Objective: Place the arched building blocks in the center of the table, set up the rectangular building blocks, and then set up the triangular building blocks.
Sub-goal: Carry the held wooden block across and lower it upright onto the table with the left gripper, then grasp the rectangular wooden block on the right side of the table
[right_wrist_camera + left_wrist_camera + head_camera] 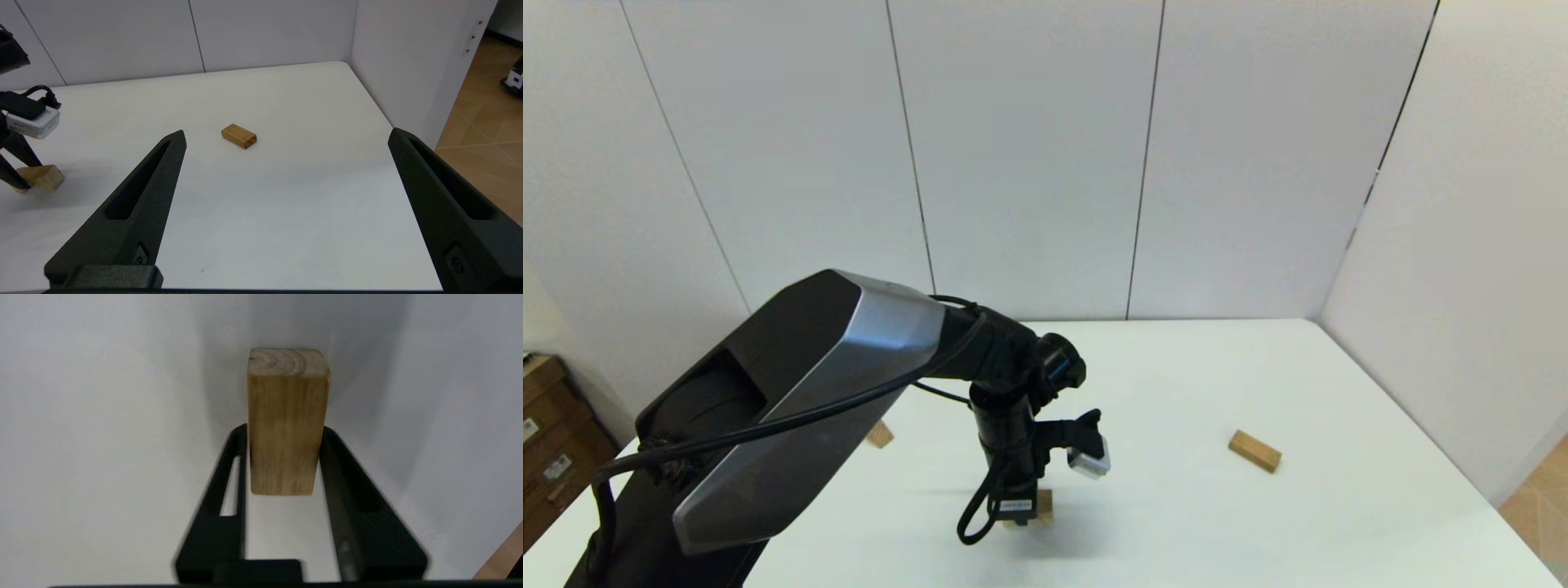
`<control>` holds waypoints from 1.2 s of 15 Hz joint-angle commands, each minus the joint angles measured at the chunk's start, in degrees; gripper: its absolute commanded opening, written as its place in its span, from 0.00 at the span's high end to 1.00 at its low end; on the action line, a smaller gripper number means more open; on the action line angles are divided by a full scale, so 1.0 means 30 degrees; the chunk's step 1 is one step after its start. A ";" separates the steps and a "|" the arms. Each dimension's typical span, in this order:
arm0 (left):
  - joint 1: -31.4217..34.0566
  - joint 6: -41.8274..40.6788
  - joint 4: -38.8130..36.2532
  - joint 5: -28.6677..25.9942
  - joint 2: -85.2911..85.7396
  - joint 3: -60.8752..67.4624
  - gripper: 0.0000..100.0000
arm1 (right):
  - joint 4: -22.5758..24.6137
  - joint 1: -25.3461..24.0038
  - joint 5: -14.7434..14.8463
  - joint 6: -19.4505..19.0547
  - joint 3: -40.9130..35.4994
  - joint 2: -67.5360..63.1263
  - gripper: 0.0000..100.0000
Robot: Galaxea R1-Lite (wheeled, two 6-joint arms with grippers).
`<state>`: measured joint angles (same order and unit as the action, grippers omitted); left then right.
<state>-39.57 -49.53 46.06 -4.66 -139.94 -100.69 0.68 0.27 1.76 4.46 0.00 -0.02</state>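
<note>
Head view: three wooden blocks (1255, 451).

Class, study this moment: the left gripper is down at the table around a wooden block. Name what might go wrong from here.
1. The left gripper fingers sit close against both sides of the arched block, which lies on the table; opening or lifting unevenly might drag it.
2. The left arm hides most of the triangular block from the head view, so reaching for it could go astray.
3. The rectangular block lies flat; standing it up risks toppling.
</note>
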 commanded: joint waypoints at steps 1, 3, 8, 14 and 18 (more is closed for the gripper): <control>0.0007 -0.0131 0.0087 -0.0030 0.0034 0.0049 0.00 | 0.0007 -0.0002 0.0001 0.0007 0.0000 0.0008 0.00; 0.0007 -0.0101 0.0087 -0.0059 0.0063 -0.0009 0.00 | 0.0007 -0.0002 0.0001 0.0007 0.0000 0.0008 0.00; 0.0534 0.0485 0.0117 0.0087 0.2788 0.0166 0.00 | 0.0007 -0.0002 0.0001 0.0007 0.0000 0.0008 0.00; 0.4079 0.7955 0.0029 0.3457 1.0669 0.0606 0.00 | 0.0007 -0.0002 0.0001 0.0007 0.0000 0.0008 0.00; 0.6130 1.2086 -0.0059 0.6210 1.5239 0.3330 0.00 | 0.0007 -0.0002 0.0001 0.0007 0.0000 0.0008 0.00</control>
<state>-25.95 -19.96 45.80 9.95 -105.34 -96.53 0.66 0.27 1.76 4.49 0.00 -0.02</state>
